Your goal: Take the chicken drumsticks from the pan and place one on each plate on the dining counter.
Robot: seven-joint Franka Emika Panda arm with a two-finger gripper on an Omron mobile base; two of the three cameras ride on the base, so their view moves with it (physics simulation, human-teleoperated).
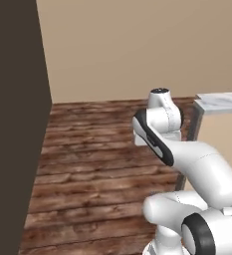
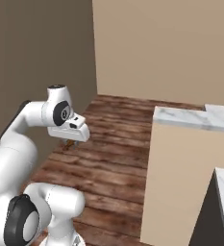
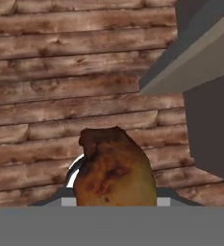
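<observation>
the gripper (image 2: 71, 142) hangs above the wooden floor (image 1: 102, 169), its jaws pinching 1 chicken drumstick (image 3: 114, 170). in the hand view the orange-brown meat sits low in the middle, rising between the finger tips, with floor planks beyond it. a marble-topped counter (image 2: 185, 117) on a plain panel base stands well apart, to the arm's right.
</observation>
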